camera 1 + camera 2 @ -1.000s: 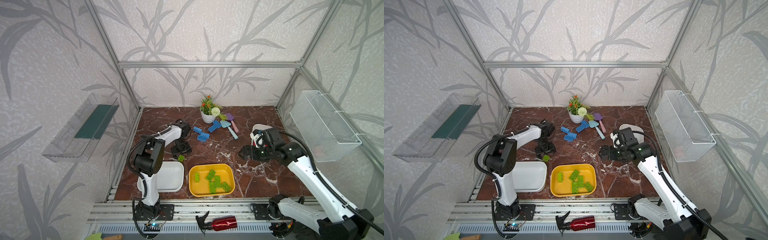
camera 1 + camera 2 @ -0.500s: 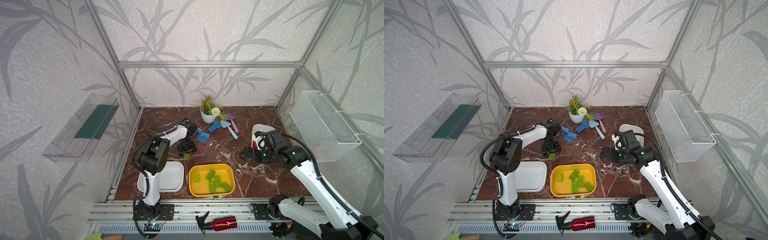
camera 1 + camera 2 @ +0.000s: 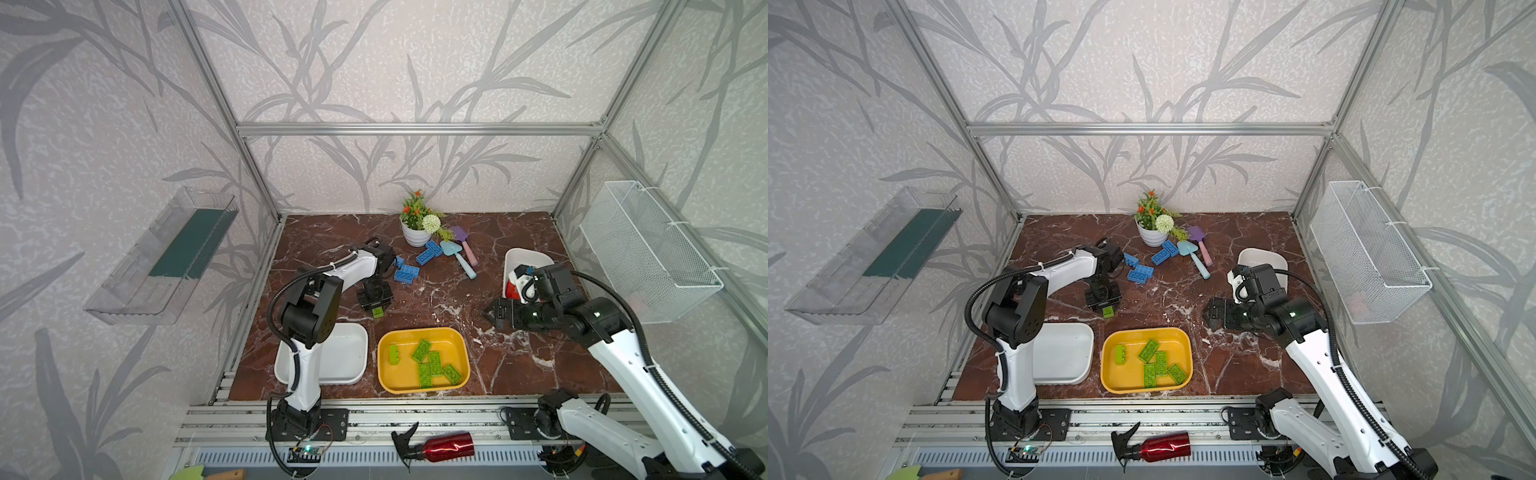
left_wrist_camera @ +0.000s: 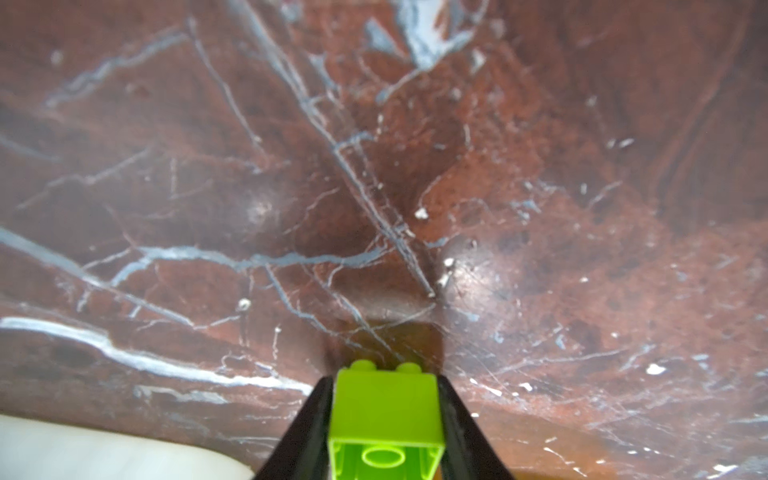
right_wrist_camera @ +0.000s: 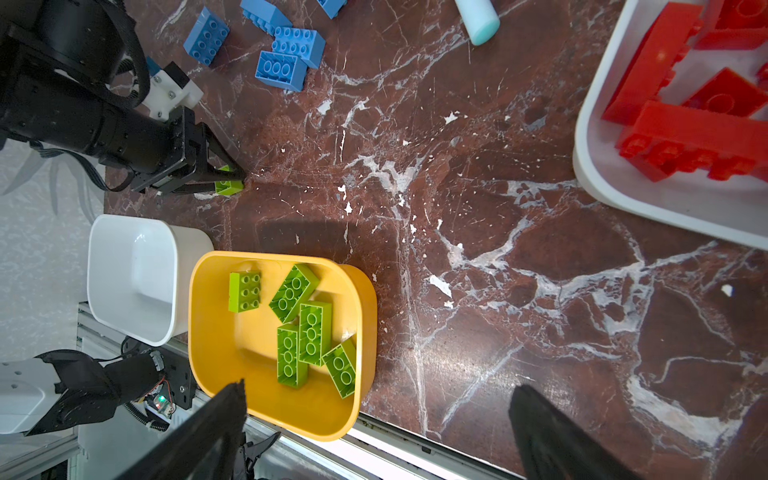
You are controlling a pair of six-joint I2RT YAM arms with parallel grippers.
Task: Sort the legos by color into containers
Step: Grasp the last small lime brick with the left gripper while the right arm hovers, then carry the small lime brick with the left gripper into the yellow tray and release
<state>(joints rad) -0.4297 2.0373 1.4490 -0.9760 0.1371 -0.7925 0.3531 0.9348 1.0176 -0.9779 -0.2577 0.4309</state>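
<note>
- Closest to me, a red spray bottle (image 3: 436, 446) lies on the front rail, nozzle pointing left.
- Just past it, at the front of the marbled surface (image 3: 540, 365), a yellow container (image 3: 422, 331) sits beside a white container (image 3: 345, 357), which is on its left.
- Five green legos (image 3: 435, 363) lie in the yellow container. The leftmost shows its studs, long axis running near to far. The other four lie hollow side up, two running near to far and two on a slant.
- Behind the gap between those two containers, the left end effector (image 3: 376, 306) points down with its jaws closed on a small green lego (image 4: 386, 405).
- That short, square piece is gripped by two opposite side faces. Its studs point away from the wrist towards the surface, and its hollow underside faces the wrist camera. I can't tell whether it touches the surface.
- To the right, the right end effector (image 3: 490, 314) hangs over bare surface with its jaws spread wide, holding nothing. Its fingers point left.
- Further back, six blue legos (image 3: 406, 275) are loose on the surface, the nearest with its long axis roughly left to right.
- Back right, a second white container (image 3: 525, 254) holds the red legos (image 5: 685, 133), piled at mixed angles.
- Farthest away are a white flower pot (image 3: 415, 237) and two toy shovels (image 3: 457, 254).
</note>
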